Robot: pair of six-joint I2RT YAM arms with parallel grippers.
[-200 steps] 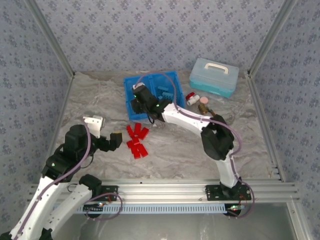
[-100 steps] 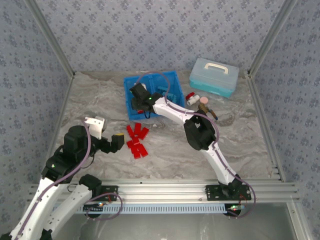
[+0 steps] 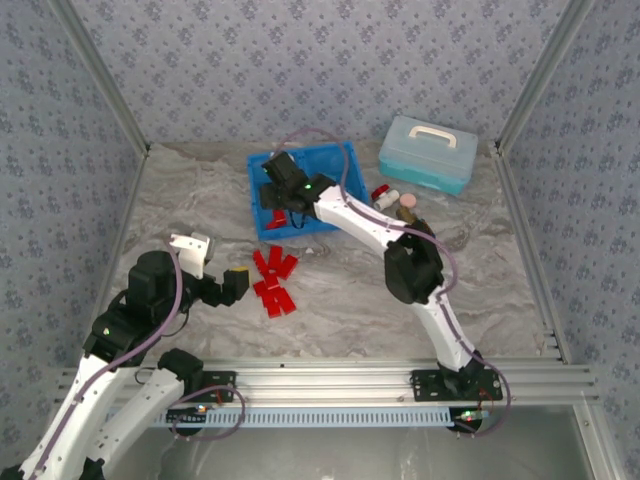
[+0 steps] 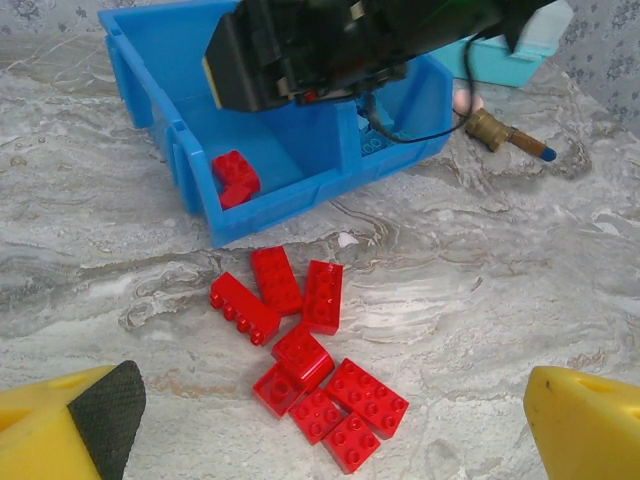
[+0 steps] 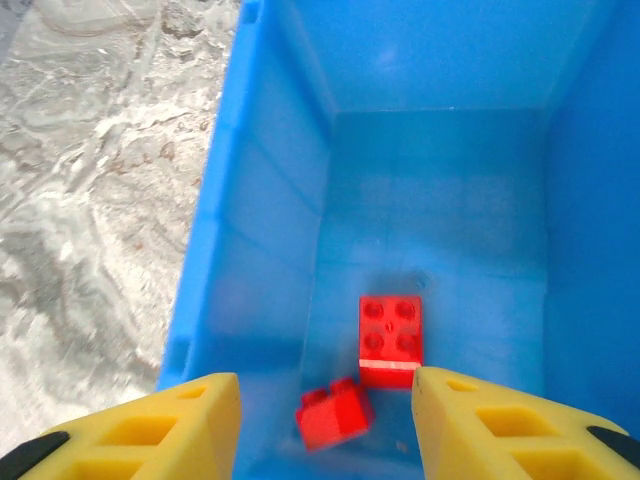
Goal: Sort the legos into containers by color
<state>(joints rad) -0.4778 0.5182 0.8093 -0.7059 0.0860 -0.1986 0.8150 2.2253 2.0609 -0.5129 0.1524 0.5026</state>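
Note:
Several red legos (image 3: 274, 283) lie in a loose pile on the marble table, just right of my left gripper (image 3: 225, 283). In the left wrist view that pile (image 4: 310, 350) sits ahead of the gripper (image 4: 335, 415), whose fingers are wide open and empty. My right gripper (image 3: 276, 196) hovers over the left container of the blue bin (image 3: 352, 185). Its jaws (image 5: 325, 420) are open, and two red legos (image 5: 390, 330) (image 5: 335, 413) lie loose on the floor below them. A light blue lego (image 4: 375, 145) shows in the right container.
A pale teal case with a white handle (image 3: 428, 153) stands at the back right. Small red and white bottles (image 3: 385, 195) and a brass fitting (image 4: 495, 132) lie right of the bin. Patterned walls and metal posts close in the table.
My right gripper has shifted over the bin's left container and opened, and a red lego now lies loose beneath it. The left arm has stayed still.

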